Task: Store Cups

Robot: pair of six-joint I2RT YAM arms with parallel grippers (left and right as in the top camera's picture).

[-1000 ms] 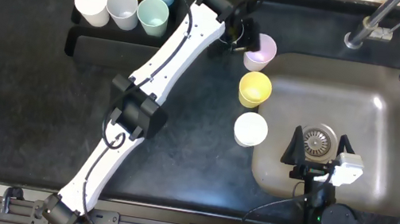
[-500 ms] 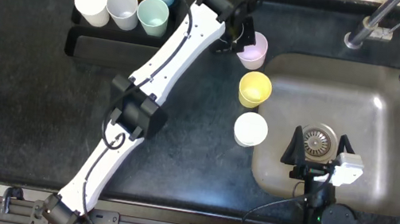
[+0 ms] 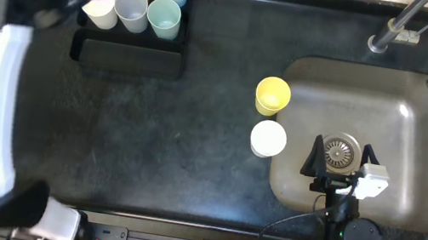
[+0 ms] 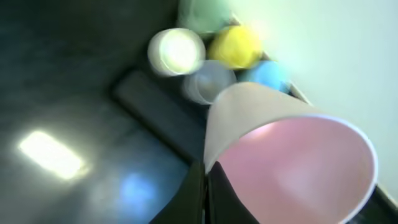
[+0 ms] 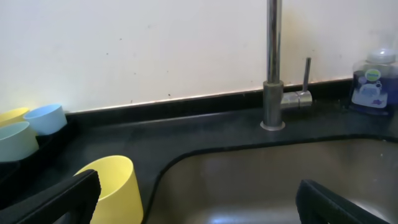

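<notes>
Left arm has swung away from the sink edge and across to the tray, and the pink cup went with it. I have the left gripper (image 4: pixel 204 186) clamped on the pink cup's (image 4: pixel 292 168) wall; the cup is tilted and held above the tray (image 3: pixel 129 57), with the stored cups standing just beyond it. Yellow cup (image 3: pixel 272 95) and white cup (image 3: pixel 268 137) sit on the counter (image 3: pixel 192 151), near the right gripper's (image 3: pixel 338 161) left. That gripper is spread wide over the sink (image 3: pixel 420 127).
</notes>
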